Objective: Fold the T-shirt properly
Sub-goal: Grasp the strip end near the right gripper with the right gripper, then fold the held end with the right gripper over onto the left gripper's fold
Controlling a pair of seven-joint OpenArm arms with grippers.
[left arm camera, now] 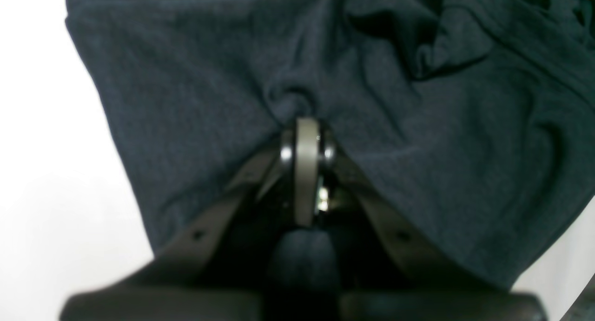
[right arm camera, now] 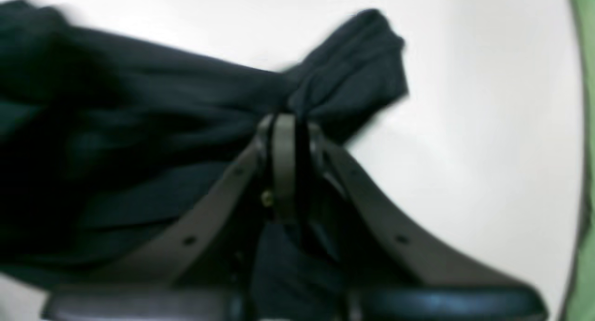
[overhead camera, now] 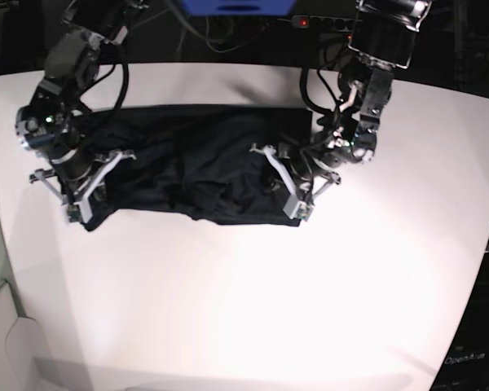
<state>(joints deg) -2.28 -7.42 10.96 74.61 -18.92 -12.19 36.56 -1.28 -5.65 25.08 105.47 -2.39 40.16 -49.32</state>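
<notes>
Fabric bunches tight at the tips of the left gripper (left arm camera: 304, 125), whose fingers (left arm camera: 305, 172) are pressed fully together with a pinch of the T-shirt (left arm camera: 195, 102) caught between them. Radiating creases run out from that pinch. Past the fingertips the dark navy cloth spreads wide, smooth to one side and rumpled into a deep fold on the other. Beyond the cloth's edge on both sides lies the white surface (left arm camera: 42, 172).

Cloth is likewise gathered at the right gripper (right arm camera: 286, 118), its fingers (right arm camera: 283, 163) closed on a bunched end of the garment. A short tuft of fabric sticks out just past the fingertips, while the bulk of the shirt trails off to one side of the fingers, blurred. On the other side is bare white surface, and at the far edge of that view a strip of green shows, too blurred to identify.

From the base view, the shirt lies stretched lengthwise across the middle of the white surface (overhead camera: 244, 309), wrinkled through its centre. The right gripper (overhead camera: 80, 194) holds one end and the left gripper (overhead camera: 287, 189) holds the cloth near the opposite end, the two well apart with the garment's body between them.
</notes>
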